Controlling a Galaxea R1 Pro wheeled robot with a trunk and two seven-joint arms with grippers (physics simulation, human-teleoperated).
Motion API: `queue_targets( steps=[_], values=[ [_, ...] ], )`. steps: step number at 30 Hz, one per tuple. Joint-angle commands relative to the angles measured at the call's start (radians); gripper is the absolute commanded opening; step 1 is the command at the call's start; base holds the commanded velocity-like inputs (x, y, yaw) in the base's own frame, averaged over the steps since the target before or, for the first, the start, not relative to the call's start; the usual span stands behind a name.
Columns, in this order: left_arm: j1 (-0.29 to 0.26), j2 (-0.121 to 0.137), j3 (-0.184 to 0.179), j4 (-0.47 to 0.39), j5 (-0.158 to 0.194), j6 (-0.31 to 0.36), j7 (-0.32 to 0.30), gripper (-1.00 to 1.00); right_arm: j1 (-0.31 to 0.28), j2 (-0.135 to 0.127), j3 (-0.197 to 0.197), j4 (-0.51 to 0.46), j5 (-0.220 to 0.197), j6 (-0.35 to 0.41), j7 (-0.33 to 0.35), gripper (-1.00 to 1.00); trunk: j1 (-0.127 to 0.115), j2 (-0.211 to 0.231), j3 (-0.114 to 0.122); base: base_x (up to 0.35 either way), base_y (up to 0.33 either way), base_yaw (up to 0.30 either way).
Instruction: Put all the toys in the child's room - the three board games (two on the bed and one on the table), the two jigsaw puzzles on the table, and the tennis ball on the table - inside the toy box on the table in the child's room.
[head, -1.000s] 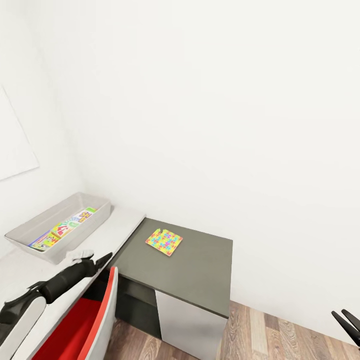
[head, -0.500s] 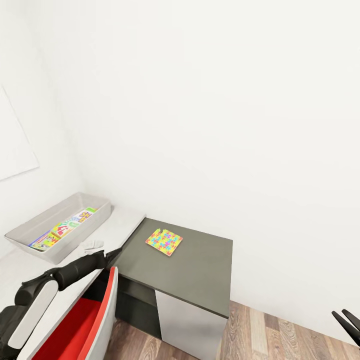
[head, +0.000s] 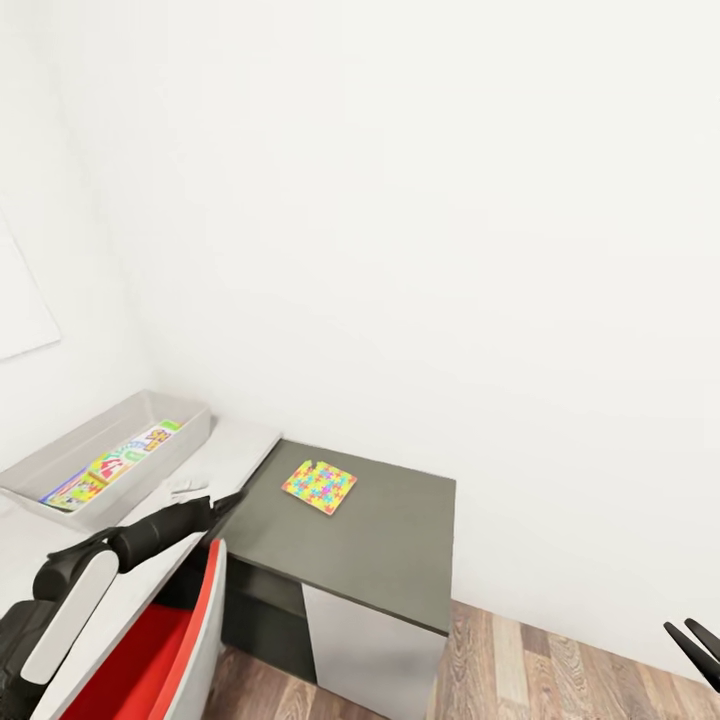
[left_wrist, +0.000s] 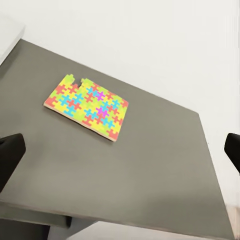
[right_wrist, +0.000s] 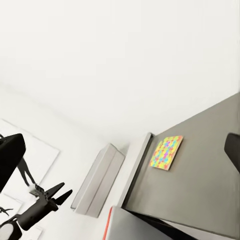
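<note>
One jigsaw puzzle (head: 320, 486), a thin mosaic slab, lies flat on the lower dark grey top of the table (head: 385, 545). My left gripper (head: 232, 499) hovers open at that top's near left edge, a short way from the puzzle (left_wrist: 87, 106), with nothing between its fingers. The light grey toy box (head: 155, 482) stands on the pale top at left, with colourful board games (head: 105, 465) lying inside. My right gripper (head: 695, 642) hangs open low at the right, over the floor. In the right wrist view the puzzle (right_wrist: 167, 152), toy box (right_wrist: 99, 179) and left gripper (right_wrist: 57, 195) show.
A red-seated chair with a white shell (head: 160, 640) sits under my left arm, against the desk. A white wall backs the table. Wood-plank floor (head: 560, 670) lies to the right of the white desk panel (head: 365, 645).
My left arm has reached forward from over the pale top to the edge of the dark top. The head view has shifted slightly, sliding the scene left.
</note>
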Motion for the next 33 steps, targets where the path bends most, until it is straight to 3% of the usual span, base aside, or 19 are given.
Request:
queue_targets(
  steps=[1,19,33],
  values=[
    [-0.002,0.000,-0.001,0.000,0.004,0.006,0.000,1.00,0.000,0.000,0.000,-0.001,-0.007,0.008,-0.001,1.00,0.001,-0.002,-0.001,0.000,0.000,-0.185],
    [-0.035,0.000,-0.002,0.001,0.004,0.057,0.000,1.00,0.000,-0.002,-0.001,0.001,-0.008,0.010,-0.002,1.00,0.001,-0.002,0.021,0.000,0.000,-0.199],
    [-0.150,0.000,-0.002,0.017,-0.011,0.247,0.034,1.00,0.000,-0.003,-0.001,0.001,-0.008,0.010,-0.001,1.00,0.001,-0.002,0.038,0.000,0.000,-0.202]
  ],
)
